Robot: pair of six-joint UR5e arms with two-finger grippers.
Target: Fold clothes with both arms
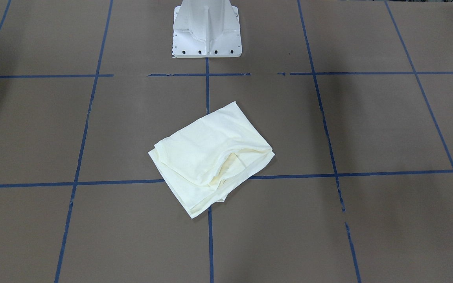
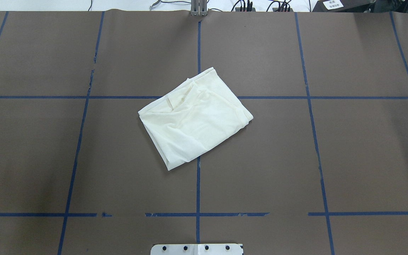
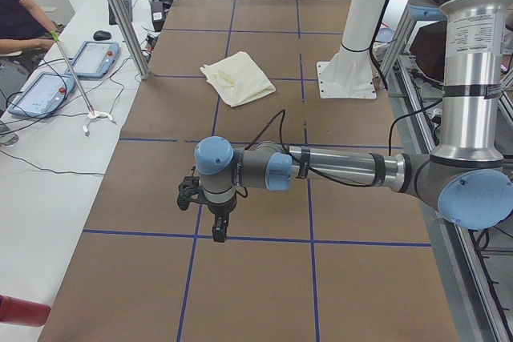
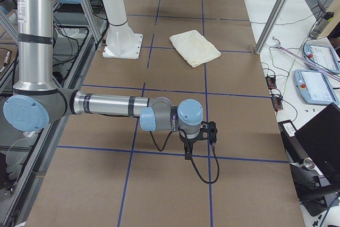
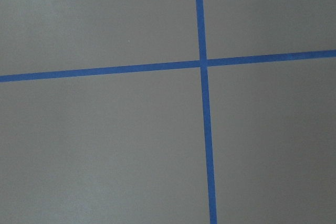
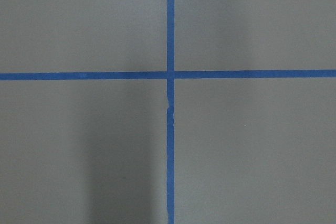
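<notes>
Pedestal base (image 1: 207,33) near folded T-shirt (image 2: 193,118); long axis laid diagonally across tape grid, well apart from left gripper (image 3: 218,230), right gripper (image 4: 187,152); both grippers empty, open/closed states indiscernible.

Brown table (image 2: 367,159), blue tape grid (image 2: 198,191); teach pendant (image 3: 94,58), second pendant (image 3: 42,92) on white bench (image 3: 48,198).

A: What sort of place?
B: Robotics lab, def. Brown paper-covered table (image 2: 367,159) w/ blue tape grid lines (image 2: 198,191), white metal pedestal base (image 1: 207,31), grey-blue teach pendants (image 3: 44,90) + black cables (image 2: 247,5) by white side bench (image 3: 48,198).
</notes>
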